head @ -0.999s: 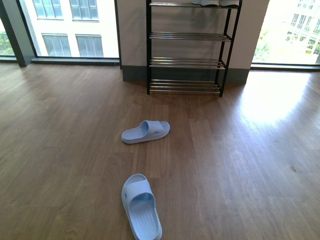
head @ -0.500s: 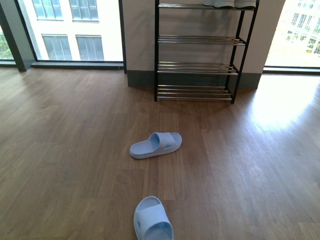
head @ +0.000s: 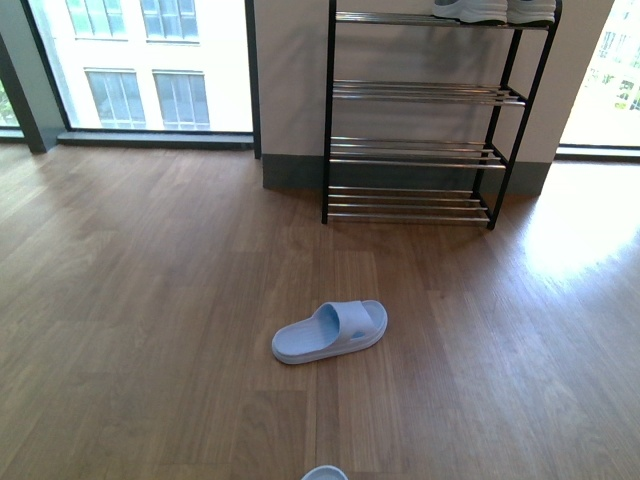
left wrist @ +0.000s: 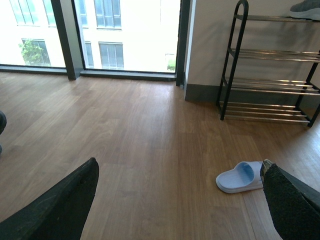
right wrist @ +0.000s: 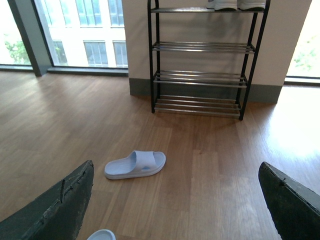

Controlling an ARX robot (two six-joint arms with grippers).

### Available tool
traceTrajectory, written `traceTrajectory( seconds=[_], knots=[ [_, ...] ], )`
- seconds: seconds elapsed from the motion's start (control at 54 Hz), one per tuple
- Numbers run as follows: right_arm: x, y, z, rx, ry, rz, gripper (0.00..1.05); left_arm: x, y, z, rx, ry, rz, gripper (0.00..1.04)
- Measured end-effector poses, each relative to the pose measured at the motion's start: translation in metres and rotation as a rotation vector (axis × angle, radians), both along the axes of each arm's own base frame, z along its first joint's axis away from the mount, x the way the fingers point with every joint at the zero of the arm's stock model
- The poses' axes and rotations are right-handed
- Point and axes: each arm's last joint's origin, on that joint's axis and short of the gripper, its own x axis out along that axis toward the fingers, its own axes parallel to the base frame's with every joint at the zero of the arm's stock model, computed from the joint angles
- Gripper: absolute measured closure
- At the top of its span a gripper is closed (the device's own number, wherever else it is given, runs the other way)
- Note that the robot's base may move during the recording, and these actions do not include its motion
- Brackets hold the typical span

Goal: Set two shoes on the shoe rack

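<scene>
**Step in hand:** approach to the slides, with no grasp made. Judged as early in the task, given both slides still on the floor.

**Location of task items**
- Slide (head: pixel 330 331): flat on the floor (head: pixel 140 300), sole down, long axis roughly parallel to the rack's front. Well apart from the rack, out in front of its left end.
- Second slide (head: pixel 324 472): cut off at the lower edge of the front view, with only a pale tip showing. Nearer the robot than the first. Orientation not readable.
- Rack: against the wall between two windows. Nothing visible on the three lower tiers.

**State of fingers**
- Left fingers (left wrist: pixel 60 210): spread wide, nothing between them, held above the floor.
- Right fingers (right wrist: pixel 55 210): likewise spread wide and empty.
- Neither arm visible in the front view.

**Next move (judgement)**
1. Close in until one slide lies within reach of an arm.
2. Lower that arm and line up the spread fingers across the strap arch or a side wall.
3. Pinch firmly at the strap, not at the thin toe end. Expect some flex in the soft rubber.
4. Lift level and carry to a free tier.
5. Set the sole across several bars.

**Caution:** thin bars with gaps between. Likely to tilt or drop through if set down askew or on a single bar.
</scene>
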Motion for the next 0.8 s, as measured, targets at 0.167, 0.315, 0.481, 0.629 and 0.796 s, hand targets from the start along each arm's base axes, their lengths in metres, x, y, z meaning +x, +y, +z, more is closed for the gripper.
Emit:
traceTrajectory(
  seconds=[0.167, 0.315, 0.481, 0.629, 0.796],
  knots=[
    [0.000, 0.000, 0.000, 0.000, 0.000, -0.002, 0.09, 0.000, 0.000, 0.000, 0.000, 0.000, -0.002, 0.09],
    [0.000, 0.000, 0.000, 0.000, 0.000, -0.002, 0.09, 0.000, 0.000, 0.000, 0.000, 0.000, -0.002, 0.09],
    [0.003, -0.001, -0.004, 0.008, 0.104, -0.136, 0.09, 0.000, 0.000, 0.000, 0.000, 0.000, -0.001, 0.09],
    [0.040, -0.014, -0.010, 0.029, 0.315, -0.144, 0.09, 0.000, 0.000, 0.000, 0.000, 0.000, -0.002, 0.09],
    [0.093, -0.025, -0.042, -0.054, 0.501, -0.086, 0.09, 0.000, 0.000, 0.000, 0.000, 0.000, -0.002, 0.09]
  ],
)
